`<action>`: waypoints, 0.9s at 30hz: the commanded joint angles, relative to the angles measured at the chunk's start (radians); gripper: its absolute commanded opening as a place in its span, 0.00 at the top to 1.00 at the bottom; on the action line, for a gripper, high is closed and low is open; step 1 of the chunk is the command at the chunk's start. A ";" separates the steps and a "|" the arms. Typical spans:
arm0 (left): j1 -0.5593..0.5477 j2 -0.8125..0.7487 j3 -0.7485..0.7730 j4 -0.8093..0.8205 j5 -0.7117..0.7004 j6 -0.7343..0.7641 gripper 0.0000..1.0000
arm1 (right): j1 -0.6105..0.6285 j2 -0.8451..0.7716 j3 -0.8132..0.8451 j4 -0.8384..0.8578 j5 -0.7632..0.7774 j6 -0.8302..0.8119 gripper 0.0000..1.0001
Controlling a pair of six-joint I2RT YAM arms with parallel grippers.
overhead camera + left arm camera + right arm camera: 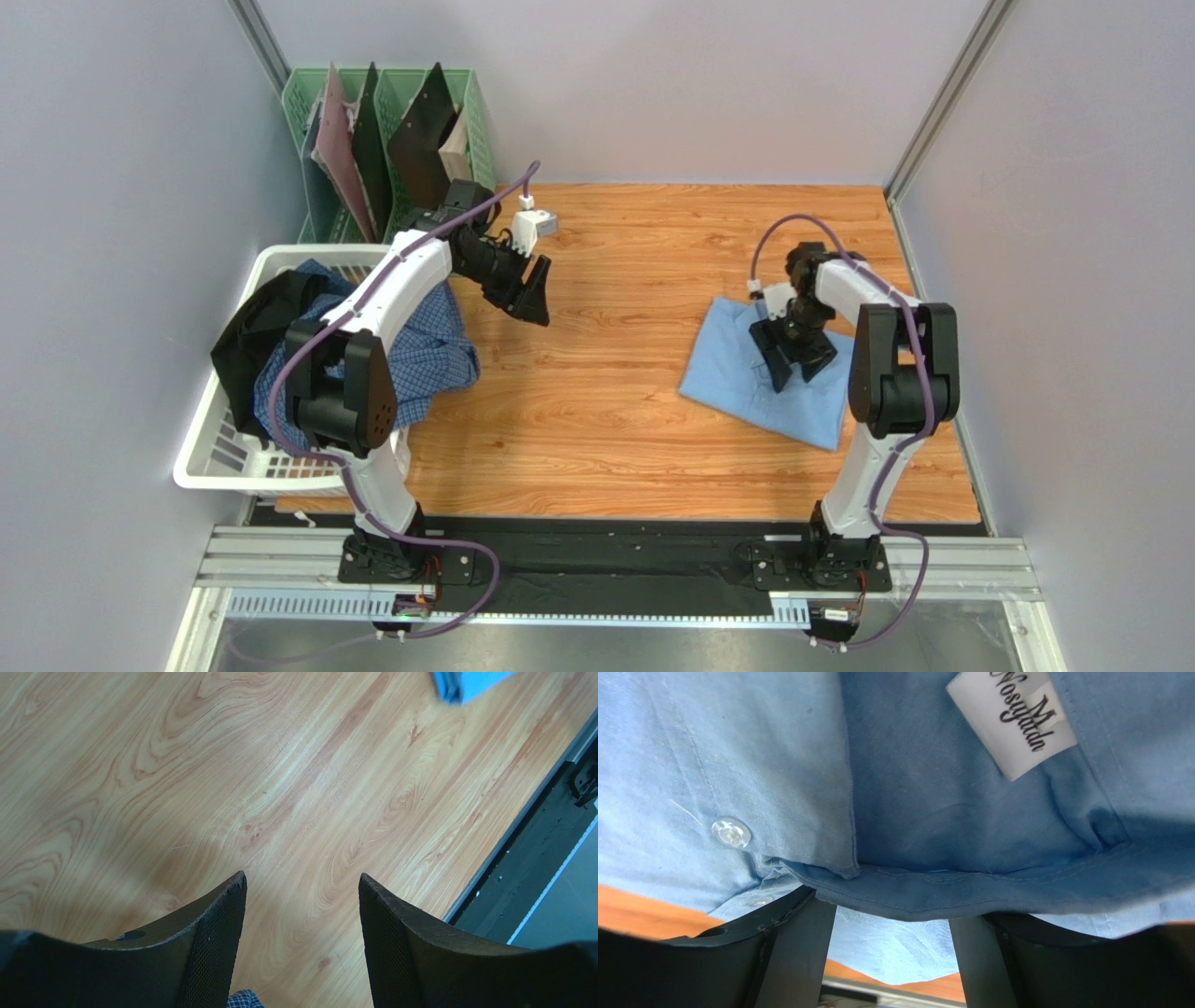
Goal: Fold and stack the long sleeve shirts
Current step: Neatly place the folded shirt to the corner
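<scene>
The plain light blue long sleeve shirt (732,373) lies folded on the right of the wooden table. My right gripper (786,353) is down on its collar end. In the right wrist view the collar (962,896) with its white label (1013,721) lies across that gripper's (896,913) tips, and the fingers (798,952) stand apart, open. The blue-and-white checked shirt (428,350) hangs over the rim of the white basket (211,451). My left gripper (530,294) hovers open over bare wood just right of it, nothing between its fingers (217,938). A scrap of checked cloth (246,999) shows below.
A black cloth (260,329) also fills the basket at the table's left edge. A green file rack (407,112) with dark folders stands at the back left. Grey walls close both sides. A metal rail (617,560) runs along the near edge.
</scene>
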 commanded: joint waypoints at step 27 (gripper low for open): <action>0.005 -0.073 0.020 -0.012 -0.031 0.006 0.33 | -0.226 0.059 0.081 0.002 -0.063 -0.009 0.19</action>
